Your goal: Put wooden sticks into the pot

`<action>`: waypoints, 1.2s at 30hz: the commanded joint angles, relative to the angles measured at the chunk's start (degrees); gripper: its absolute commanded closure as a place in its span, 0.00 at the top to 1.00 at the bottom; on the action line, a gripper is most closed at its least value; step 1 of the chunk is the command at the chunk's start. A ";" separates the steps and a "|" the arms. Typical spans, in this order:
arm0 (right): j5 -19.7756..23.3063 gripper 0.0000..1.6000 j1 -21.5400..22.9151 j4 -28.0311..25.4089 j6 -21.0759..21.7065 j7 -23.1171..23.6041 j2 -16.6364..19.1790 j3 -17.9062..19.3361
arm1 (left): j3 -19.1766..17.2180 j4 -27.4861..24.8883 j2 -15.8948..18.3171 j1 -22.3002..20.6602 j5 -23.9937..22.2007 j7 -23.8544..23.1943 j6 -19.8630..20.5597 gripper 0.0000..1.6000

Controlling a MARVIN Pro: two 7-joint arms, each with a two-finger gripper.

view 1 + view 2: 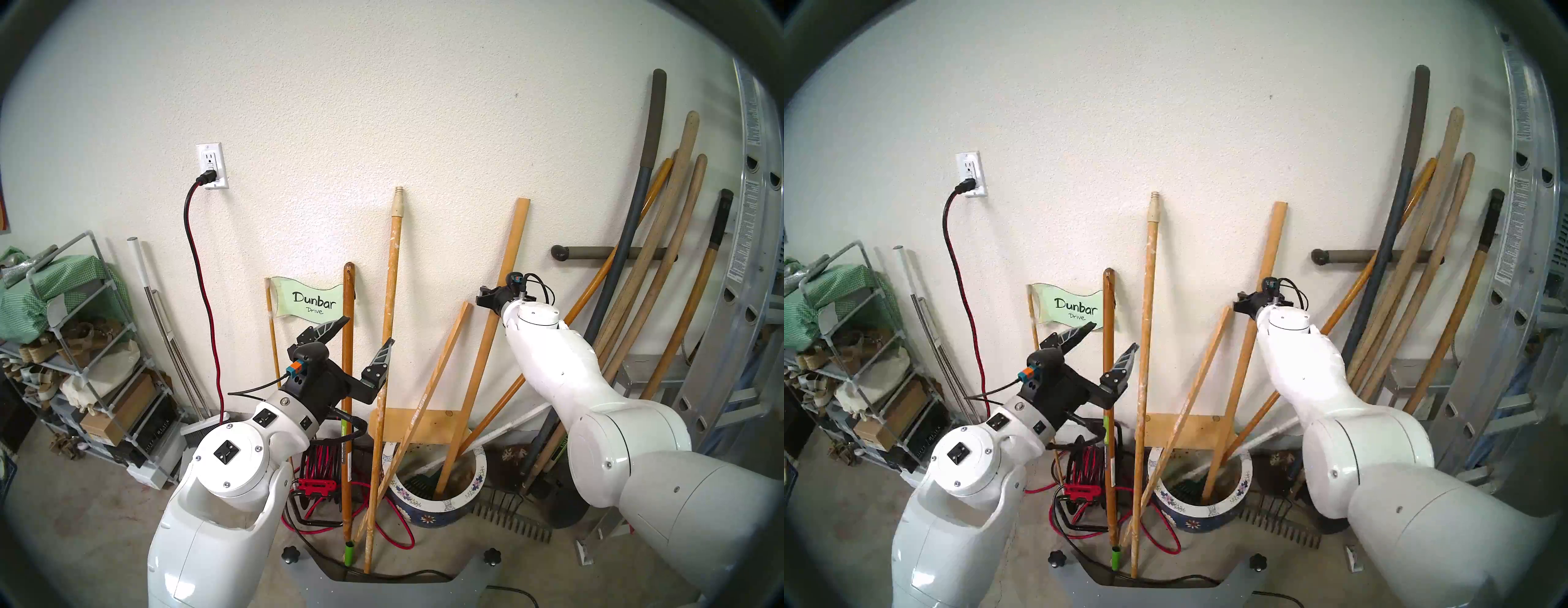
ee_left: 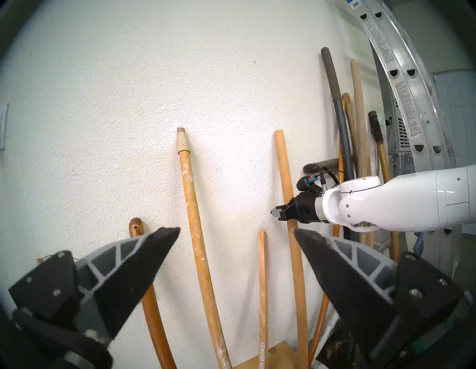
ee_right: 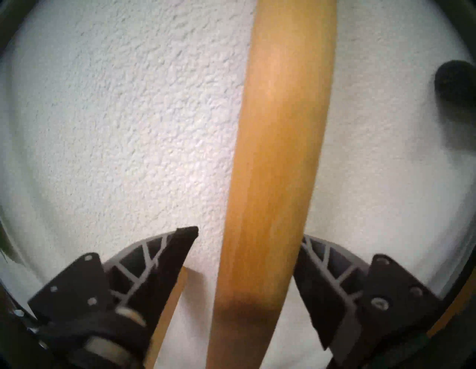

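Observation:
The thick yellow-tan dowel (image 1: 515, 237) (image 1: 1276, 229) stands with its foot inside the pot (image 1: 428, 520) (image 1: 1193, 524) and its top against the wall. My right gripper (image 1: 483, 299) (image 1: 1242, 303) (image 2: 277, 214) (image 3: 246, 232) is open around the dowel (image 3: 278, 128) at mid-height, with a gap showing on one side. The paint-flecked handle (image 1: 392, 276) (image 1: 1149, 263) (image 2: 188, 185) leans on the wall with its foot on the floor left of the pot. My left gripper (image 1: 365, 332) (image 1: 1113, 336) (image 2: 235, 229) is open and empty just in front of it.
A brown handle (image 1: 348, 382), a thin square stick (image 1: 445, 361) and a "Dunbar Drive" flag (image 1: 314, 301) crowd the same spot. A red cord reel (image 1: 318, 467) sits left of the pot, a rake (image 1: 509, 518) to its right. Tool handles (image 1: 662, 276), a ladder (image 1: 755, 212) and a shelf rack (image 1: 85, 339) flank the area.

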 commanded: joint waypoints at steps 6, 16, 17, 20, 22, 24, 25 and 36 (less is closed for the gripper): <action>2.38 0.85 -6.31 -11.46 0.47 1.74 1.50 2.56 | -0.01 0.00 0.00 -0.01 0.00 0.01 0.00 1.00; 3.95 0.85 -11.90 -20.38 1.00 5.57 2.48 3.85 | -0.01 0.00 0.00 -0.01 0.00 0.00 0.00 1.00; 3.97 0.85 -12.32 -20.81 0.99 5.84 2.53 3.83 | -0.01 0.00 0.00 -0.01 0.00 0.00 0.00 1.00; 4.42 0.86 -14.87 -24.33 1.52 6.86 2.87 4.22 | -0.01 0.00 0.00 -0.01 0.00 0.00 0.00 1.00; 4.50 0.87 -16.08 -25.77 1.60 7.43 3.21 4.32 | -0.01 0.00 0.00 -0.01 0.00 0.00 0.00 1.00; 4.73 0.88 -17.07 -27.07 1.68 7.93 3.51 4.62 | -0.01 0.00 0.00 -0.01 0.00 0.00 0.00 1.00; 4.88 0.93 -17.99 -28.63 1.77 8.18 3.72 4.86 | -0.01 0.00 0.00 -0.01 0.00 0.00 0.00 1.00; 5.96 1.00 -23.60 -38.31 0.68 10.89 5.22 6.79 | -0.01 0.00 0.00 -0.01 0.00 0.00 0.00 1.00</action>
